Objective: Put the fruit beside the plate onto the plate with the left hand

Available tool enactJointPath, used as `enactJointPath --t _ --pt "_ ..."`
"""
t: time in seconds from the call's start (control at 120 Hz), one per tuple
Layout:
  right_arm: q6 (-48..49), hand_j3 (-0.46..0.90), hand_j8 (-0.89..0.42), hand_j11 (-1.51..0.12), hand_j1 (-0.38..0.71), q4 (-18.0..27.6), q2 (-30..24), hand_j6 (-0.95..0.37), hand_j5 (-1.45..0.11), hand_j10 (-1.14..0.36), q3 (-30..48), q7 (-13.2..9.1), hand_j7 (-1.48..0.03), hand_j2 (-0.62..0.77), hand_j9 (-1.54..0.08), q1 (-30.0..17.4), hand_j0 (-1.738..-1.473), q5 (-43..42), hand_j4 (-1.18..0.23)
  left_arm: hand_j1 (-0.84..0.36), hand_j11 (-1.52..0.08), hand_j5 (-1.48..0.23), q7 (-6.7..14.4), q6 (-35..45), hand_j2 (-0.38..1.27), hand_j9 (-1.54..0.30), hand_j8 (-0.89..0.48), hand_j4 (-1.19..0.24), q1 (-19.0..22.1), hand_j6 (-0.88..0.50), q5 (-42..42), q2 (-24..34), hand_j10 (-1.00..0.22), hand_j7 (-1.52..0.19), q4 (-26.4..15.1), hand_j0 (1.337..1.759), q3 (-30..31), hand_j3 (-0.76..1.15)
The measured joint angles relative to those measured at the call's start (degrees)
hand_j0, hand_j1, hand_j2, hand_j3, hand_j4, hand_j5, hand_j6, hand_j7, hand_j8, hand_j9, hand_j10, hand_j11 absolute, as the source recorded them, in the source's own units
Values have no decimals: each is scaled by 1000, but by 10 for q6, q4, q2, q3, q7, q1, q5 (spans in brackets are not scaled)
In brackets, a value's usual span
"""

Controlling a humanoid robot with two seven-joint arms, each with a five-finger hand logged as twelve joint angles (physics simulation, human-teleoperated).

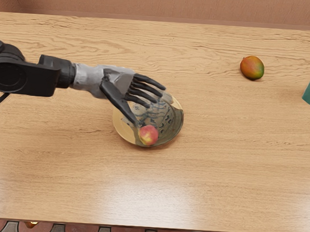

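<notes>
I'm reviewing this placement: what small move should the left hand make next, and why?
Probably lift the left hand straight up: the fruit already rests on the plate near its front rim, and the fingers are spread, gripping nothing.

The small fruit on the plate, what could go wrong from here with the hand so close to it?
1. The fruit lies near the front rim of the plate, not at its middle, so a small nudge might roll it off onto the table.
2. The left hand hangs open right over the plate with its thumb reaching down beside the fruit. Pulling away carelessly could clip the fruit or shift the plate.
</notes>
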Motion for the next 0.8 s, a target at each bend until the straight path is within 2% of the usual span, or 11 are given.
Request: enactJointPath --t 0.075,0.175,0.225,0.283,0.333,0.467,0.65,0.8 --pt "0 0 -11 -15 -335 0 0 -11 -15 -11 0 0 -15 -2 -15 0 -1658 0 -11 161 -230 -236 0 -9 97 -231 -113 -174 1 -130 -34 4 -104 -232 0 1658 -29 0" --pt "0 0 -11 -15 -335 0 0 -11 -15 -11 0 0 -15 -2 -15 0 -1658 0 -11 229 -146 -150 0 -15 60 -146 -73 -111 12 -83 -127 51 -67 -147 0 1658 -48 0" --pt "0 0 -11 -15 -335 0 0 -11 -15 -11 0 0 -15 -2 -15 0 -1658 0 -11 254 -116 -119 0 -16 47 -116 -58 -88 35 -66 -165 71 -54 -117 0 1658 -52 0" --pt "0 0 -11 -15 -335 0 0 -11 -15 -11 0 0 -15 -2 -15 0 -1658 0 -11 276 -88 -90 0 -17 36 -88 -45 -67 96 -51 -204 102 -41 -89 1 1658 -55 0" --pt "0 0 -11 -15 -335 0 0 -11 -15 -11 0 0 -15 -2 -15 0 -1658 0 -11 291 -70 -72 0 -17 28 -70 -35 -52 123 -40 -226 122 -32 -70 1 1658 -56 0" --pt "0 0 -11 -15 -335 0 0 -11 -15 -11 0 0 -15 -2 -15 0 -1658 0 -11 318 -38 -39 0 -18 15 -38 -18 -27 129 -20 -286 219 -17 -38 0 1658 -54 0" --pt "0 0 -11 -15 -335 0 0 -11 -15 -11 0 0 -15 -2 -15 0 -1658 0 -11 335 -17 -17 0 -18 6 -17 -6 -11 139 -7 -319 276 -7 -17 0 1658 -49 0" --pt "0 0 -11 -15 -335 0 0 -11 -15 -11 0 0 -15 -2 -15 0 -1658 0 -11 341 -9 -9 0 -18 3 -9 -2 -4 139 -2 -325 280 -2 -9 0 1658 -48 0"
